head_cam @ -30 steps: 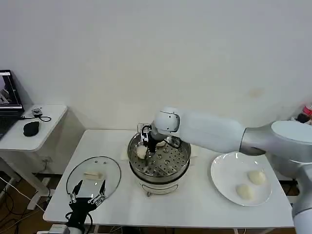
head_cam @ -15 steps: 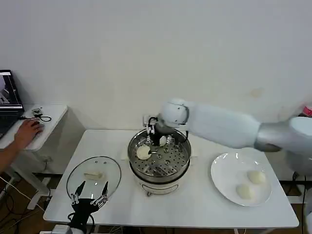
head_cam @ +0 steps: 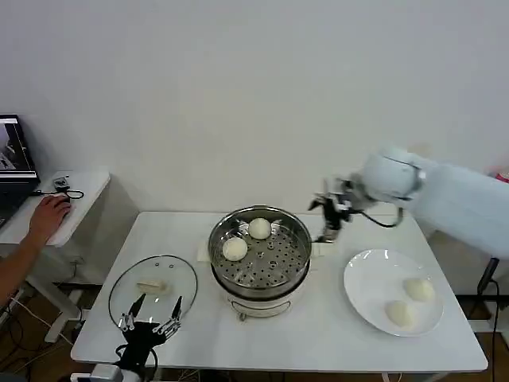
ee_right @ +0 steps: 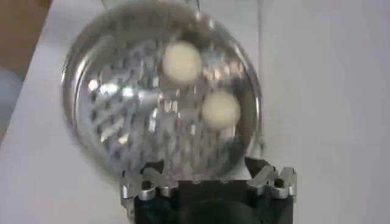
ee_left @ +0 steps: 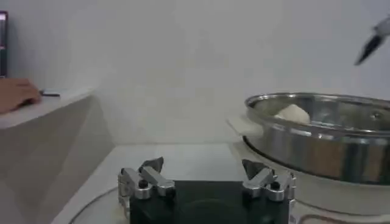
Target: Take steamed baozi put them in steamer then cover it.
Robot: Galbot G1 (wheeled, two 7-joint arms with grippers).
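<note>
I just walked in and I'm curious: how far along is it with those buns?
About halfway. Two baozi sit in the steamer; two wait on the plate. The right gripper, open and empty, hangs between pot and plate. The lid lies by the left gripper.

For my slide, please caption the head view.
Open right gripper beside round steel steamer holding two cream-white baozi.

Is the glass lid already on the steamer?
No, the glass lid lies flat on the table left of the open steamer.

No writing can be read on anything.
</note>
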